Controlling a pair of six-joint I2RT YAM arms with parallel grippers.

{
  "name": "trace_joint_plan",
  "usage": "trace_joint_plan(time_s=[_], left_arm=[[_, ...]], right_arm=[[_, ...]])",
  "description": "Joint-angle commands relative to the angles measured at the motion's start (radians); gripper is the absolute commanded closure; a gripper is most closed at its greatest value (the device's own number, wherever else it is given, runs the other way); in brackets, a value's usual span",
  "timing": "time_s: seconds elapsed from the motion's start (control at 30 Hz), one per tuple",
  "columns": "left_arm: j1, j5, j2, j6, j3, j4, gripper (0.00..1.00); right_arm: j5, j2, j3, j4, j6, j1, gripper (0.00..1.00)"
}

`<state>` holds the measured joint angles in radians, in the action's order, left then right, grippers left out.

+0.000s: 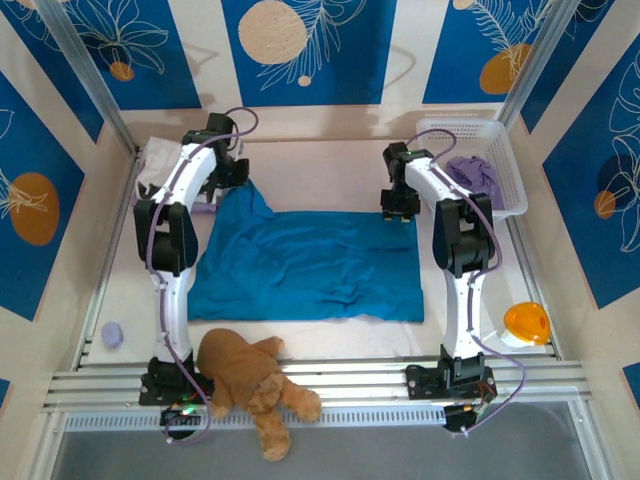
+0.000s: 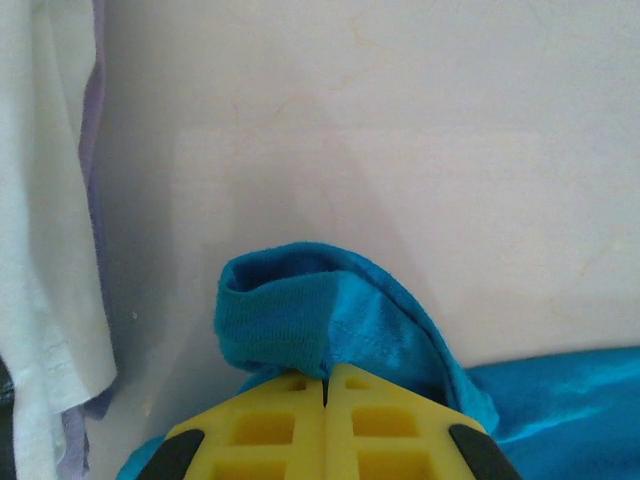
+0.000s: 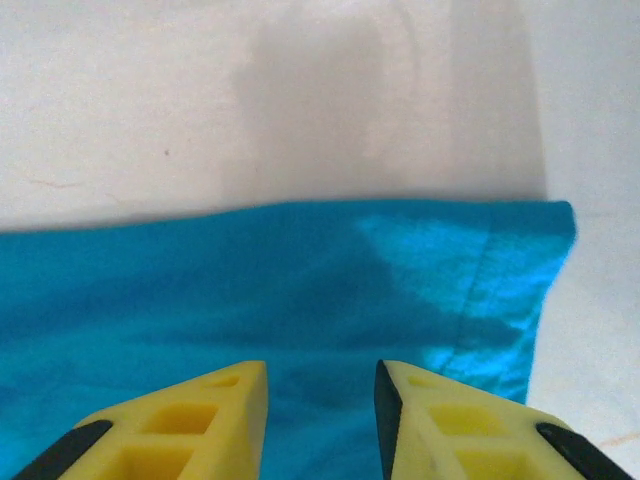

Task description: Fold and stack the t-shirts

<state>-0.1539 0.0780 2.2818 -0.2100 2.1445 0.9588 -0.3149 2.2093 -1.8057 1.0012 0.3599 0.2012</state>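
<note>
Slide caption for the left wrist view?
Left gripper shut on a bunched corner of the teal t-shirt; white cloth alongside.

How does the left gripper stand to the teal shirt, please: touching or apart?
Touching. The left wrist view shows the left gripper shut on a raised fold of the teal shirt.

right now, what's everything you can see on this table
blue shirt: one, teal, spread mid-table
white cloth: one, white over lavender, far left corner
lavender shirt: one, lavender, in basket
basket: one, white, far right corner
teddy bear: one, brown, near edge by left base
orange thing: one, orange and white, near right
small thing: one, lavender, near left
left gripper: shut on blue shirt's far left corner
right gripper: open over its far right corner
</note>
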Motion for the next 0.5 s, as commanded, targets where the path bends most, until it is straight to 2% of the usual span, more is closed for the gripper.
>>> trace_joint_plan(time_s=[0.0, 0.13, 0.37, 0.47], left_arm=[[0.007, 0.026, -0.074, -0.007, -0.009, 0.006, 1.0], [0.01, 0.029, -0.089, -0.006, -0.029, 0.003, 1.0], [0.013, 0.028, -0.116, -0.006, -0.042, 0.007, 1.0], [0.02, 0.026, -0.126, -0.004, -0.043, 0.017, 1.0]], right_arm=[[0.004, 0.042, -0.028, 0.034, -0.008, 0.008, 0.66], [0.02, 0.058, -0.014, 0.022, -0.002, 0.01, 0.7], [0.001, 0.033, -0.032, 0.029, -0.006, 0.012, 0.99], [-0.015, 0.017, -0.056, 0.051, -0.008, 0.013, 1.0]])
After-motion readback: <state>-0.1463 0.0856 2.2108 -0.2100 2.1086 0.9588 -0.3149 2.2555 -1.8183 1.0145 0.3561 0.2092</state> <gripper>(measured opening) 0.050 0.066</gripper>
